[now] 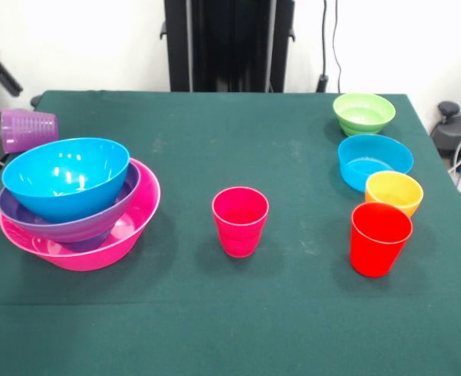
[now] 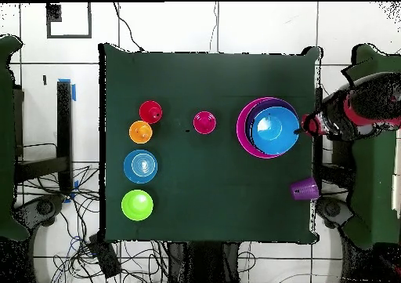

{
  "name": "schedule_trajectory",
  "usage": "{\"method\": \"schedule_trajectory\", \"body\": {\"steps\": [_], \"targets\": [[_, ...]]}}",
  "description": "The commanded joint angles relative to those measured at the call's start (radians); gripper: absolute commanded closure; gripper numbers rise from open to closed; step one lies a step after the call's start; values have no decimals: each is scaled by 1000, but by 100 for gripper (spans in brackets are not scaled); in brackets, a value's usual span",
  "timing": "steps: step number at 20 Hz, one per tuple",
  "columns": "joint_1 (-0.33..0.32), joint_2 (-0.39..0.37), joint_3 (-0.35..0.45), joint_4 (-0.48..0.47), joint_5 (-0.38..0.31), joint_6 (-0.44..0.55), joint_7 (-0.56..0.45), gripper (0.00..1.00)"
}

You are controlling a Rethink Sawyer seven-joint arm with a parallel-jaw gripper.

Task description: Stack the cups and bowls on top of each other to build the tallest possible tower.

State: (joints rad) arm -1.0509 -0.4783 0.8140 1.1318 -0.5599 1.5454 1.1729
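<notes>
Tower (image 1: 78,204) bowls look light, rigid and slick, so grip the pink cup (image 1: 240,221) beside it by the rim; gripper (image 2: 311,125) opening cannot be determined.

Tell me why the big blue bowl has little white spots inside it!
Front view: the white spots inside the large blue bowl are glare from lights on its glossy plastic; soft shadows lie on the green tablecloth beside the magenta-pink cup and red cup. Overhead view: the same bowl shows one bright spot.
</notes>
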Motion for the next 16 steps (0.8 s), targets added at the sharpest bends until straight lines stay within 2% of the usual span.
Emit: {"method": "schedule_trajectory", "body": {"steps": [1,7,11,16], "targets": [[72,-89,-59,171,24,61,-22,0],[118,-192,-85,273,94,77,119,0],[156,-233,-115,328,129,33,194,0],[209,-269,-160,371,136,-32,254,0]]}}
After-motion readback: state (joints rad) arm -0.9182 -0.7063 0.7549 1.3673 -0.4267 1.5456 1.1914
